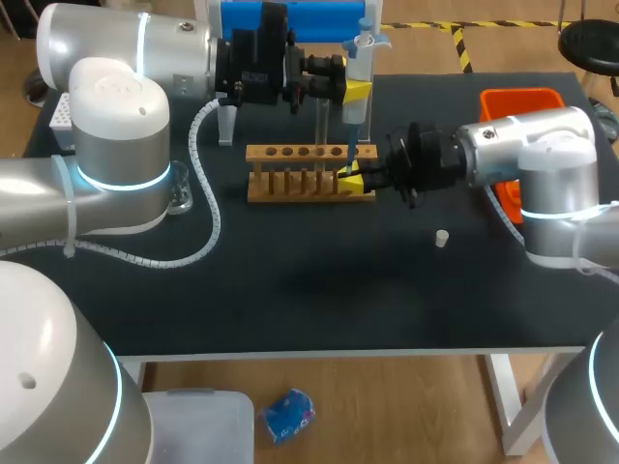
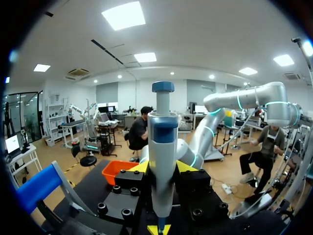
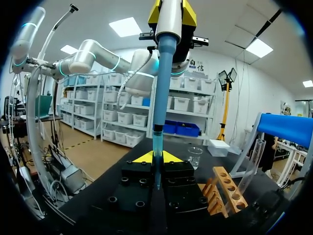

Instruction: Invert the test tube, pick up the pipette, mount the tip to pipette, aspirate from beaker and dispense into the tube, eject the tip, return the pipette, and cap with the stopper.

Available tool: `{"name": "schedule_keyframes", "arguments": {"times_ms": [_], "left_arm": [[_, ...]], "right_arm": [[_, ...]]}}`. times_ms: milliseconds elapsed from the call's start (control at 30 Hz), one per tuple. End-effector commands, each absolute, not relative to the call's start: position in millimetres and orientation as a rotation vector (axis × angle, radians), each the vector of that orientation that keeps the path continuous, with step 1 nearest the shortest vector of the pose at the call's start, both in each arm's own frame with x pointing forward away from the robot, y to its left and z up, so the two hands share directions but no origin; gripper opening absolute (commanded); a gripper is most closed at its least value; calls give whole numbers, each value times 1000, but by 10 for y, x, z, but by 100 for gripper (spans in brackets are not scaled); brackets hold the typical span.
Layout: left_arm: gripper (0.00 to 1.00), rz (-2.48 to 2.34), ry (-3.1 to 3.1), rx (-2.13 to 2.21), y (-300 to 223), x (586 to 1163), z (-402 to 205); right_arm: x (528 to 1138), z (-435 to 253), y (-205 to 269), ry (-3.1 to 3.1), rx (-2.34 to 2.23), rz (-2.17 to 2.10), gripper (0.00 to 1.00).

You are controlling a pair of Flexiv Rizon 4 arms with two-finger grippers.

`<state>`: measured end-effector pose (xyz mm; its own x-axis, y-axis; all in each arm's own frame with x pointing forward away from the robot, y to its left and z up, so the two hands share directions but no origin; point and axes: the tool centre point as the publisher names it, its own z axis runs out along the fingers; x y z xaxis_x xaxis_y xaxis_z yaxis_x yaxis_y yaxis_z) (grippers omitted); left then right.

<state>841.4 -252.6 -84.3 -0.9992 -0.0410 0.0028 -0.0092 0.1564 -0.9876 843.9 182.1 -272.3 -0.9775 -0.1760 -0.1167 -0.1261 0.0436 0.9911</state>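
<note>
My left gripper [image 1: 358,90] is shut on the upright pipette [image 1: 360,60], its white body and blue button [image 2: 162,142] standing between the fingers. The pipette's blue lower end points straight down into the mouth of a clear pipette tip [image 3: 157,147]. My right gripper [image 1: 353,182] is shut on that tip and holds it upright at the right end of the wooden rack [image 1: 300,174]. In the right wrist view the tip rises from between the yellow tips of my right gripper [image 3: 156,157]. A small white stopper [image 1: 441,238] lies on the black table, right of the rack.
An orange bin [image 1: 522,104] sits at the back right behind my right arm. The blue pipette stand [image 1: 290,19] is at the back middle. A glass beaker [image 3: 194,156] stands left of the rack, by my left arm. A white tip box [image 1: 60,111] is far left.
</note>
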Motion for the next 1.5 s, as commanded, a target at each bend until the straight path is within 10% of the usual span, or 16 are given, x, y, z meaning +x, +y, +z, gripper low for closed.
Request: {"name": "schedule_keyframes", "arguments": {"times_ms": [33, 1500], "left_arm": [[0, -2026, 2370, -49, -2526, 8419, -851], [0, -2026, 2370, -49, -2526, 8419, -851]], "right_arm": [[8441, -2710, 1822, -2245, 322, -2124, 0], [8441, -2577, 1829, -2191, 294, -2158, 0]]}}
